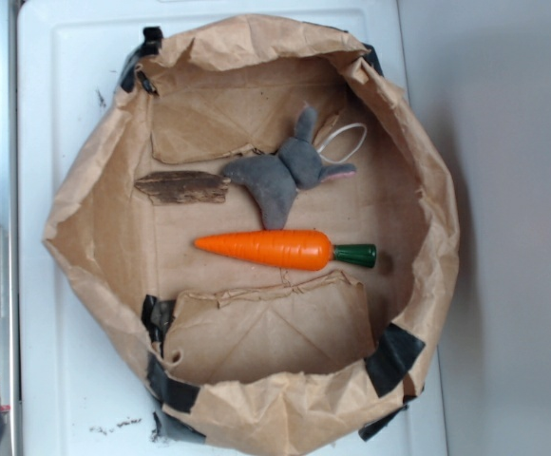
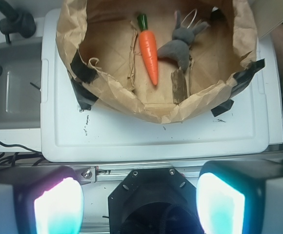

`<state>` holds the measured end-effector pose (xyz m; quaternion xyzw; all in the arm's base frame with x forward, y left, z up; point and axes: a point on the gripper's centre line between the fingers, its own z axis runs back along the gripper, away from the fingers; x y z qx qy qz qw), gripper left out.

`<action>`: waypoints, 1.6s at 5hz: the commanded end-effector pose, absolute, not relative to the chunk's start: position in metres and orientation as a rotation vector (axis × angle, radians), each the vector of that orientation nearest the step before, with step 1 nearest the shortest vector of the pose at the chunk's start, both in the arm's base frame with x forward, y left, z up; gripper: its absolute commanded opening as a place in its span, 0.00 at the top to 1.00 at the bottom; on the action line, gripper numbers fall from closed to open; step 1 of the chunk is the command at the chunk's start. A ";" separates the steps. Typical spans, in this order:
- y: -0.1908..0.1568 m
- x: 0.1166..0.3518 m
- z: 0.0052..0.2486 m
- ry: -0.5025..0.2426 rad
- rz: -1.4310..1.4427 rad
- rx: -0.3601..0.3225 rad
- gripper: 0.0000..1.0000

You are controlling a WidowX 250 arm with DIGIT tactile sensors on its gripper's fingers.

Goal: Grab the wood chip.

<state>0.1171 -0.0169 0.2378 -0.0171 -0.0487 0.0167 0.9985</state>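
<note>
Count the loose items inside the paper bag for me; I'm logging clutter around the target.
3. The wood chip lies at the left, touching the grey plush bunny beside it; the orange carrot lies below both. The paper flaps could hide more.

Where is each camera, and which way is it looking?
Exterior: sits overhead, looking straight down into the crumpled brown paper bag on the white plastic lid; a black bit at the left edge may be robot.
Wrist: rides on the arm, held back from the bag, looking forward and down; its tool shows open at the bottom.
Both show the dark brown rough wood chip, the orange carrot with green stem and the grey plush bunny.
</note>
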 end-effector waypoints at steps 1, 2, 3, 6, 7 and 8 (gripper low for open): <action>-0.017 0.117 0.238 -0.098 0.033 -0.034 0.00; -0.008 0.167 0.246 -0.139 0.038 -0.055 0.00; 0.005 0.213 0.249 -0.171 0.028 -0.058 0.00; 0.024 0.241 0.240 -0.166 0.047 -0.041 0.00; 0.039 0.267 0.190 -0.259 0.040 0.014 0.00; 0.045 0.268 0.140 -0.241 -0.005 0.032 0.00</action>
